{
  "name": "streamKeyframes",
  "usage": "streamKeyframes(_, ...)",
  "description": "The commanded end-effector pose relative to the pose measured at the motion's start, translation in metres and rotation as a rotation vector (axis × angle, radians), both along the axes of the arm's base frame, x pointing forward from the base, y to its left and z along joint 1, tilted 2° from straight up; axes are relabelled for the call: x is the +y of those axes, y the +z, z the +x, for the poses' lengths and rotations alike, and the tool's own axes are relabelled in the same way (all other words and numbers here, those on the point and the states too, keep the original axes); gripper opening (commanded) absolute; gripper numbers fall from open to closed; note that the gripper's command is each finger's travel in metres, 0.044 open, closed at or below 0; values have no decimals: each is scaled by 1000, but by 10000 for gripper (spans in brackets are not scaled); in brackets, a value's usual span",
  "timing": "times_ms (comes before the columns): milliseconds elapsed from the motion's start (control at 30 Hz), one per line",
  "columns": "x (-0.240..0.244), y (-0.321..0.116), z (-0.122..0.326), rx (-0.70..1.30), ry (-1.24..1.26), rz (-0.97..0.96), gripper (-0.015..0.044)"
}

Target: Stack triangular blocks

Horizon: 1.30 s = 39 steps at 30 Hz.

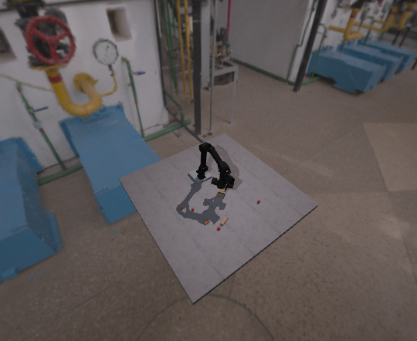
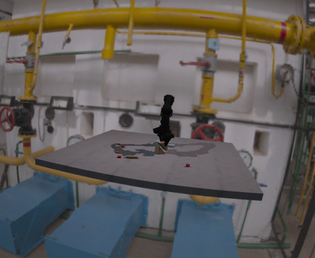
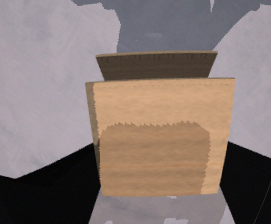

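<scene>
the pincer (image 1: 223, 188) (image 2: 163, 143) (image 3: 158, 145) is clenched on the upper triangular block (image 1: 222, 190) (image 2: 161, 143) (image 3: 161, 135), a black finger at either side of it; just below is the lower triangular block (image 1: 221, 195) (image 2: 160, 149) (image 3: 156, 66), on the grey table (image 1: 252, 231) (image 2: 161, 172) (image 3: 36, 75), its far part showing past the held one in the wrist view; whether their sloped faces touch, i cannot tell; the black arm (image 1: 217, 156) (image 2: 165, 119) bends up and over to a pale base plate (image 1: 191, 177) (image 2: 172, 144); well apart from the blocks, a lone red cube (image 1: 259, 201) (image 2: 188, 165) sits by itself; elsewhere lie a light wooden bar (image 1: 224, 221) (image 2: 132, 157), with a second red cube (image 1: 218, 228) (image 2: 119, 156) and a small wooden piece (image 1: 207, 222) (image 2: 118, 152) near it; a third red cube (image 1: 192, 209) (image 2: 123, 146) is near a brownish piece (image 1: 181, 207) (image 2: 118, 144); beyond the table stand blue housings (image 1: 113, 154) (image 2: 97, 225) and a white wall (image 1: 136, 69) (image 2: 172, 73) with yellow pipes (image 1: 86, 106) (image 2: 161, 17)
</scene>
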<state>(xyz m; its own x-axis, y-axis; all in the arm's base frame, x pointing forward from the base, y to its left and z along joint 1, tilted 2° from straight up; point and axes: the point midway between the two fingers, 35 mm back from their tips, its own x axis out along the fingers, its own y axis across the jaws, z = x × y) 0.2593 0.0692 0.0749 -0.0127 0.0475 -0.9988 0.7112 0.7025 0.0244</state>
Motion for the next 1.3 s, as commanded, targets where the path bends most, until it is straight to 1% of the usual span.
streamKeyframes(0,0,-3,1,0,6,3,0)
streamKeyframes(833,-4,-18,6,1,5,2,0)
streamKeyframes(1267,-4,-19,6,1,4,0,0)
